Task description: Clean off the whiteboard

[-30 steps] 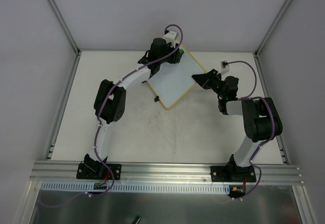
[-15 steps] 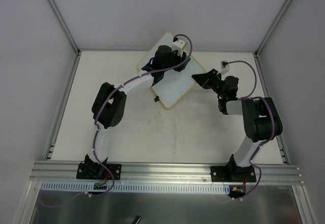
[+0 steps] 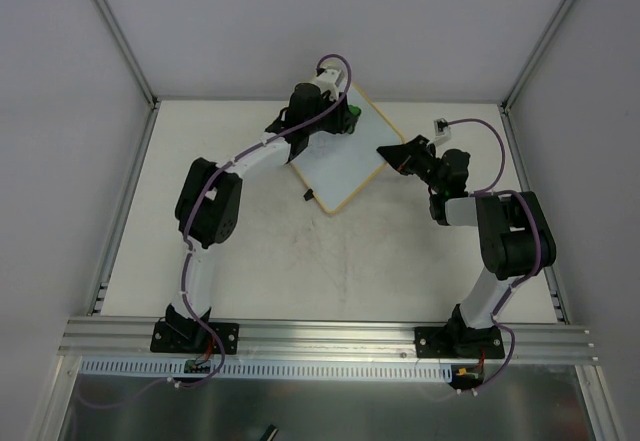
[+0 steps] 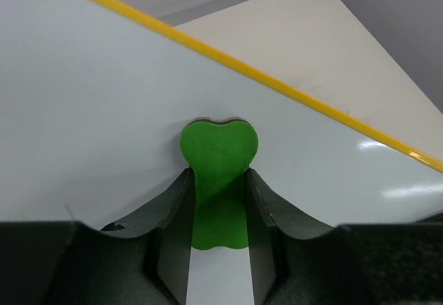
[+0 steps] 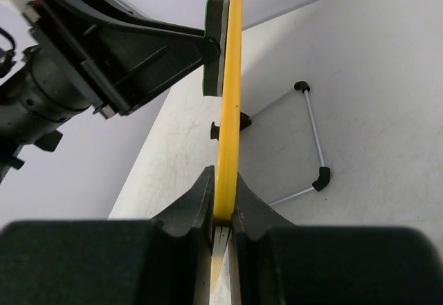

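Glossy whiteboard [image 3: 345, 166], thin yellow rim, stands tilted at the table's [image 3: 260, 251] far middle. My right gripper [image 5: 223, 184] pinches the rim edge-on; my left gripper [image 4: 218, 180] squeezes a matte green bone-shaped eraser [image 4: 219, 146], flat against the board.

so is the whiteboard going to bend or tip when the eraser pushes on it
The whiteboard is probably stiff: its yellow rim looks straight with the green eraser pressed on its face. Likely light, as the right pincer holds it by one thin edge. A hard push could pivot it in that narrow grip.
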